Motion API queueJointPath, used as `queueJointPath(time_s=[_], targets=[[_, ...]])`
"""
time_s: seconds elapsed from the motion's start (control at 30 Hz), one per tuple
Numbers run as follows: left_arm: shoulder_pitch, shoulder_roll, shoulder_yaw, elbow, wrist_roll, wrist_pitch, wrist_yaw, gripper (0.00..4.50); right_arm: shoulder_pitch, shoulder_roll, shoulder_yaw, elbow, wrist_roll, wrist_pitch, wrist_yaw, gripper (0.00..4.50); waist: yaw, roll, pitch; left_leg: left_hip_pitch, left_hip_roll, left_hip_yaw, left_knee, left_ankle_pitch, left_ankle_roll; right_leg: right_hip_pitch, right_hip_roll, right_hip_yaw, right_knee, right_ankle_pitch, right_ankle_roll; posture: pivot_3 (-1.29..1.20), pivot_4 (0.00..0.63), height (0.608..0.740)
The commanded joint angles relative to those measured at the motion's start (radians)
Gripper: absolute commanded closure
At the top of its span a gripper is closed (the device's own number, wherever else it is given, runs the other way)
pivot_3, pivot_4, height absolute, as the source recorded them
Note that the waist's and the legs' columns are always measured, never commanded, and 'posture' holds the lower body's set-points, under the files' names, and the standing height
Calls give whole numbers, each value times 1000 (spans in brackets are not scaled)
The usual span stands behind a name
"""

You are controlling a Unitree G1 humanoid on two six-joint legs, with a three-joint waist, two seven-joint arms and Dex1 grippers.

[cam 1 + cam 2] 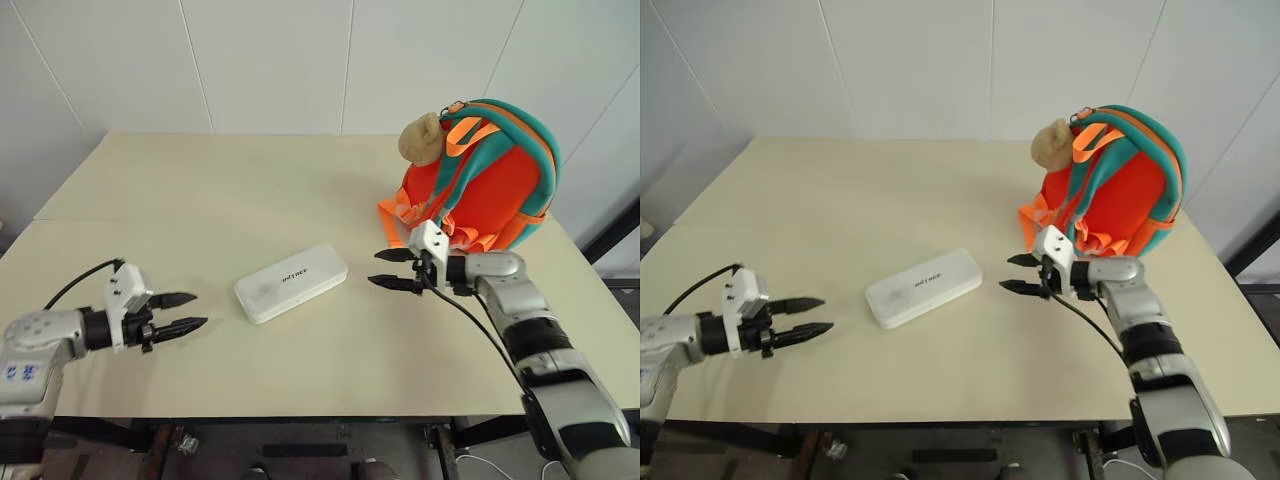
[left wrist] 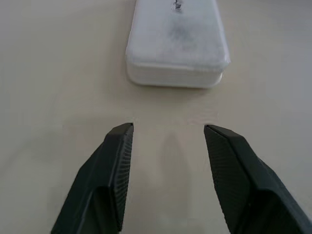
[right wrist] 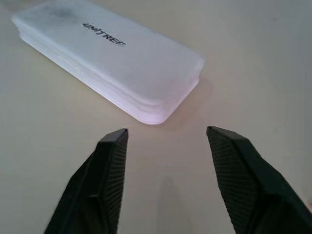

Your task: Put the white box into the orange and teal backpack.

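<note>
White box (image 1: 291,282) lies flat mid-table (image 1: 200,200), angled, betw my two grippers, touching neither. L gripper (image 1: 182,312) low near front edge, pointing right at box's near end, fingers apart, empty. R gripper (image 1: 393,269) reaches in fwd, pointing left at box's far end, also spread, empty. Orange and teal backpack (image 1: 480,180) upright just behind R wrist.

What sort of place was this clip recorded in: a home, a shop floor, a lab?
Most likely a plain lab or test room, not a home. A bare beige rectangular table stands against white panelled walls, holding just a flat white rectangular box and a small orange and teal backpack, laid out like a staged trial.
</note>
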Motion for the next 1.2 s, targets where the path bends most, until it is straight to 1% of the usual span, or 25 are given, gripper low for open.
queueJointPath(time_s=[0.03, 0.1, 0.13, 0.17, 0.3, 0.5, 0.6, 0.73, 0.8, 0.93, 1.07, 1.2], targets=[[28, -6, -9, -84, 26, 18, 62, 3274, -119, 36, -3, 191, -76, -119, -85, 3186, 2, 0, 0, 0, 0, 0, 0, 0, 0, 0, 0, 0, 0, 0, 0, 0, 150, 740], [32, -31, -39, -117, 42, 38, 108, 3925, -168, 63, 0, 280, -121, -161, -162, 3910, 1, 0, 0, 0, 0, 0, 0, 0, 0, 0, 0, 0, 0, 0, 0, 0, 150, 740], [28, -45, -52, -135, 39, 50, 120, 4157, -185, 75, 0, 310, -138, -172, -196, 4177, 1, 0, 0, 0, 0, 0, 0, 0, 0, 0, 0, 0, 1, 0, 0, 0, 150, 740], [26, -53, -59, -142, 36, 56, 126, 4181, -198, 86, -1, 333, -153, -181, -221, 4493, 1, 0, 0, 0, 0, 0, 0, 0, 0, 0, 0, 0, 1, 0, 0, 0, 150, 740], [0, -96, -122, -187, 41, 86, 162, 4181, -228, 134, -9, 395, -199, -184, -302, 4493, -4, 0, 0, 0, 0, 0, 0, 0, 0, 0, 0, 0, 1, 0, 0, 0, 150, 740], [-51, -122, -175, -175, 54, 88, 178, 4181, -205, 205, -36, 410, -199, -198, -291, 4493, -12, 0, 0, 1, 0, 0, 1, 0, -1, 0, 0, 0, 4, 0, 0, 0, 150, 740], [-71, -122, -186, -159, 65, 70, 174, 4181, -169, 237, -46, 397, -191, -221, -243, 4493, -13, 0, 0, 4, 0, 0, 1, 0, -1, 1, 1, 0, 6, 0, 0, 0, 150, 740], [-90, -115, -201, -133, 80, 57, 153, 4181, -109, 250, -61, 346, -161, -244, -112, 4493, -12, 0, 0, 7, 0, 0, 0, 0, -1, 4, 1, 1, 5, 0, 0, 0, 150, 740], [-115, -127, -218, -105, 87, 44, 144, 4181, -55, 239, -67, 286, -129, -227, -18, 4493, -12, 0, 0, 8, 0, 1, 0, 0, -1, 5, 1, 1, 6, 0, 0, 0, 150, 740], [-163, -158, -252, -58, 100, 13, 116, 4181, 37, 205, -64, 148, -89, -171, 85, 4493, -10, 0, 0, 14, 0, 0, 0, 0, -1, 12, 1, 1, 5, -1, 0, 0, 150, 740], [-212, -205, -300, -32, 107, -8, 79, 4181, 187, 141, -55, -132, -32, -29, 152, 4493, -6, 0, 0, 15, 0, 0, 3, 0, -1, 15, 1, 1, 4, 0, 1, 0, 150, 740], [-225, -216, -331, -31, 108, -17, 46, 4181, 320, 80, -43, -405, 17, 136, 179, 4493, -2, 0, 0, 15, 0, 0, 3, 0, -1, 15, 1, 1, 4, 0, 1, 0, 150, 740]])
